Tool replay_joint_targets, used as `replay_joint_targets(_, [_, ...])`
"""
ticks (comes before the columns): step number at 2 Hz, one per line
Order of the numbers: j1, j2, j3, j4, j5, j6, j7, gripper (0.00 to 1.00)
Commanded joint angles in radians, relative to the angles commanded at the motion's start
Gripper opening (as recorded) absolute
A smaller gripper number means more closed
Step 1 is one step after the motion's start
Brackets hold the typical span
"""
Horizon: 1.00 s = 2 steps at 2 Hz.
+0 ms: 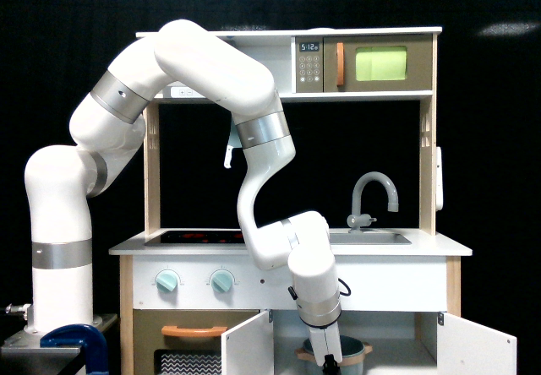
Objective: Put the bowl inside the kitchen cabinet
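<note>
Sitting upright in the kitchen cabinet [461,345], the bowl [353,351] spreads its handles sideways

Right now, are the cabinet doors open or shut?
Open. Both white doors, the left door and right door, swing outward, and the bowl shows inside the cabinet.

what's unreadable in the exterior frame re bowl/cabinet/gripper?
- Gripper: its fingertips sit at the bottom edge, dark and tiny; open or shut cannot be told.
- Bowl: partly covered by the arm's wrist and cut by the bottom edge; whether it rests on the cabinet floor is unseen.
- Kitchen cabinet: doors open, lower interior cut off by the frame.
</note>
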Motion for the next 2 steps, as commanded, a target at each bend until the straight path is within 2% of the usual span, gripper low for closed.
replay_joint_targets(1, [-0.025, -0.006, -0.003, -0.008, -0.022, 0.01, -0.003, 1.0])
replay_joint_targets(2, [-0.038, -0.078, -0.007, -0.032, -0.094, 0.032, 0.074, 1.0])
